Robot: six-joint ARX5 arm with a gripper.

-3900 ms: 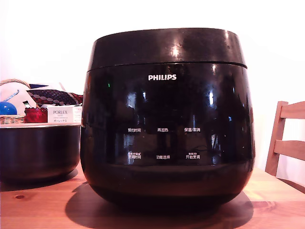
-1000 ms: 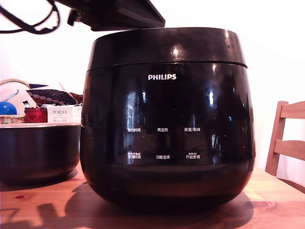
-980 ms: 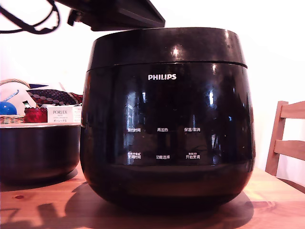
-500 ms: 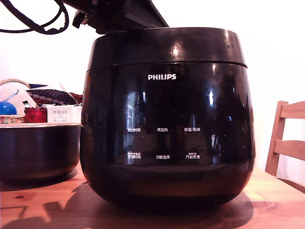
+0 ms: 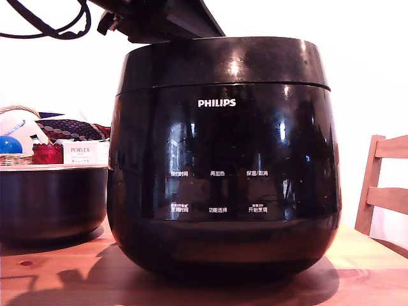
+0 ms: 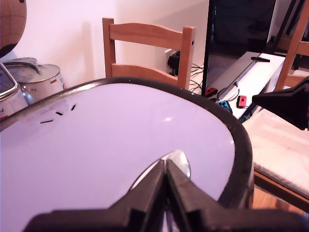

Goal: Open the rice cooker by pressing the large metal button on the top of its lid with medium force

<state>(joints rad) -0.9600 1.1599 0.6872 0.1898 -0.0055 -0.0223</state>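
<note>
Fingers (image 6: 165, 186) were pressed together, holding nothing, tips over the silvery metal button (image 6: 179, 162) on the glossy black rice cooker's (image 5: 223, 166) closed lid (image 5: 223, 60) on the wooden worktop (image 5: 57, 274); slick, rigid, likely heavy shell, so push button-centre only.

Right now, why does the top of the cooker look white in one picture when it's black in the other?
In the wrist view, bright light bounces off the glossy lid, washing it pale lilac; only its rim stays dark, and the closed gripper shows black against it. In the exterior view, the rice cooker looks truly black with small glare spots, and the wall behind is blown out white.
</note>
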